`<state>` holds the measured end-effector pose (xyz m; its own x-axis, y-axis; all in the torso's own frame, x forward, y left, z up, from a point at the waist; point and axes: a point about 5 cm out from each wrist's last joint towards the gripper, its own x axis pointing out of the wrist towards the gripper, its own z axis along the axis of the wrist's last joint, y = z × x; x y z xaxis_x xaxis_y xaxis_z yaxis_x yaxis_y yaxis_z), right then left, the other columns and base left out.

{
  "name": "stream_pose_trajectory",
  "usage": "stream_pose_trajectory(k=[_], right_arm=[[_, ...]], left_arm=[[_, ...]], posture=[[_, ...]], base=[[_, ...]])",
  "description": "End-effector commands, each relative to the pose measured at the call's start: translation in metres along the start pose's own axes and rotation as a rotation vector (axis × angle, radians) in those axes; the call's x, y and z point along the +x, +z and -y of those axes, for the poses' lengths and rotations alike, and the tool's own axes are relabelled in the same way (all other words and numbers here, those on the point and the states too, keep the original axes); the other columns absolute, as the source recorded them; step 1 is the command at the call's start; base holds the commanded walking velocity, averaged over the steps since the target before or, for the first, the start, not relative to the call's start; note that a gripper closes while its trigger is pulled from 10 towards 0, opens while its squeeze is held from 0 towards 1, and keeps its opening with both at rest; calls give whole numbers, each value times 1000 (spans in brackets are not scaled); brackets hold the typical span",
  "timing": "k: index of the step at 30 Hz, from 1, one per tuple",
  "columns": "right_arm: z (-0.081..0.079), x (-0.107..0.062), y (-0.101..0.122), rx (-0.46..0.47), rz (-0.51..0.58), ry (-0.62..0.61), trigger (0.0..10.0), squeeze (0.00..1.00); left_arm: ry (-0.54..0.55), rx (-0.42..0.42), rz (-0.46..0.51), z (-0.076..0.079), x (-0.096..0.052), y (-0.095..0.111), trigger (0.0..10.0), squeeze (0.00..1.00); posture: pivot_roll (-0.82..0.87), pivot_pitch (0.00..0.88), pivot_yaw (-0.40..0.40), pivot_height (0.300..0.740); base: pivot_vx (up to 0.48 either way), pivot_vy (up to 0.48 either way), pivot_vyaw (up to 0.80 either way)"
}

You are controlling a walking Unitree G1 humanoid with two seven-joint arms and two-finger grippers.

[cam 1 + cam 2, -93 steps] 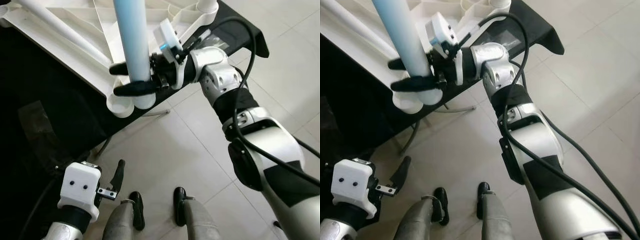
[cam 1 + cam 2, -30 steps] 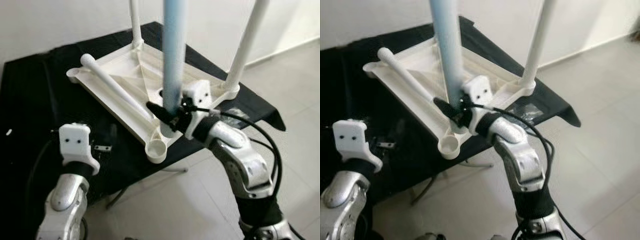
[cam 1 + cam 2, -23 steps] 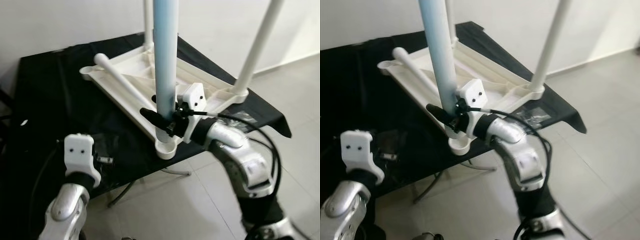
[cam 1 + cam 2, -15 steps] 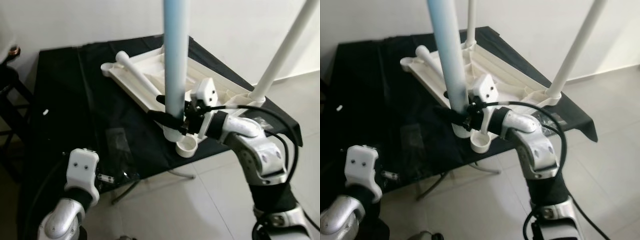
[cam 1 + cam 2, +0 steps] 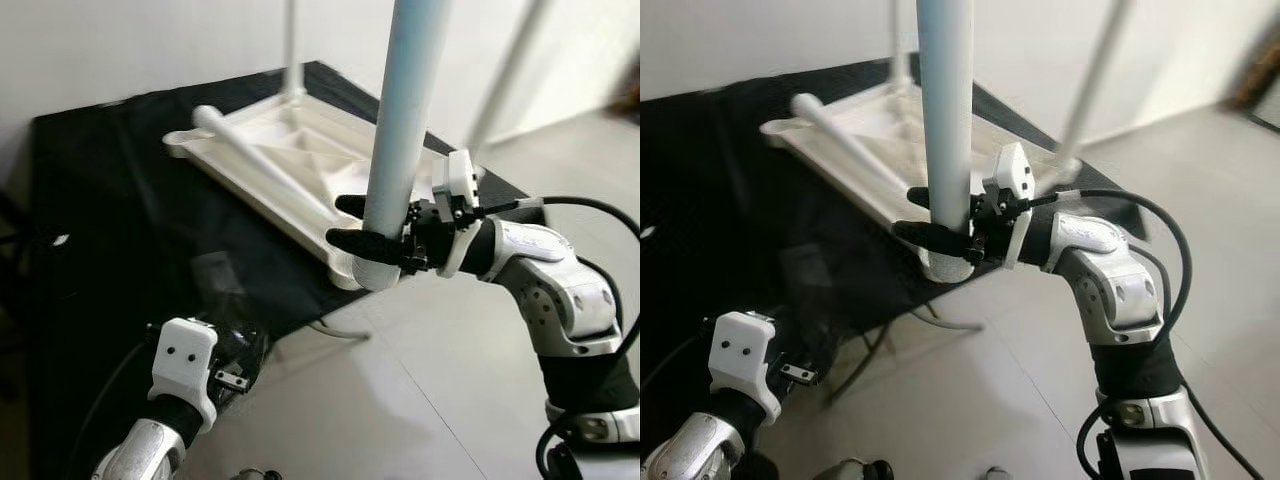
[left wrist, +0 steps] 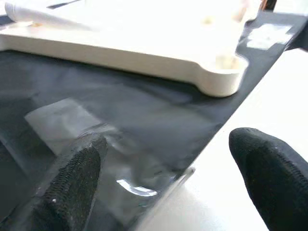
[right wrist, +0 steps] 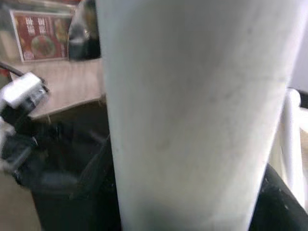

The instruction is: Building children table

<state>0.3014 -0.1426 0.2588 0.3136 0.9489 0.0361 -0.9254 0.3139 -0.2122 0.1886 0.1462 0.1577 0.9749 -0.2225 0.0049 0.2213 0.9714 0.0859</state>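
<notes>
From the left eye view, the right gripper (image 5: 362, 225) has its two black fingers closed around a pale blue plastic tube leg (image 5: 402, 140), held upright at the near corner of the upturned white plastic children's tabletop (image 5: 270, 165), which lies on a black cloth-covered table (image 5: 110, 210). A loose white tube leg (image 5: 262, 165) lies across the tabletop. In the left wrist view, the left gripper (image 6: 163, 183) hangs by the table's front edge, fingers apart, above a clear plastic bag (image 6: 96, 144). In the right wrist view, the blue leg sits between the fingers.

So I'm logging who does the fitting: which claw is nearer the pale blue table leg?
Right. The right claw is clamped around the pale blue table leg near its lower end; the left claw hangs low, apart from it.
</notes>
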Motion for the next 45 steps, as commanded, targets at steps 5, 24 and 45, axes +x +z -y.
stream_pose_trajectory(k=[5, 24, 45], right_arm=[[1, 5, -1, -22, -9, 19, 10000, 0], [10, 18, -3, -34, 36, -132, 10000, 0], [10, 43, -4, -36, 77, -302, 10000, 0]], left_arm=[[25, 10, 9, -1, -5, 0, 10000, 0], [131, 3, 8, -11, 0, 0, 10000, 0], [208, -101, 149, -28, 21, 23, 10000, 0]], posture=[[-7, 240, -9, 740], [-7, 222, -13, 740], [-16, 135, -29, 740]], base=[[0, 0, 0], [0, -125, 0], [214, 0, -168]])
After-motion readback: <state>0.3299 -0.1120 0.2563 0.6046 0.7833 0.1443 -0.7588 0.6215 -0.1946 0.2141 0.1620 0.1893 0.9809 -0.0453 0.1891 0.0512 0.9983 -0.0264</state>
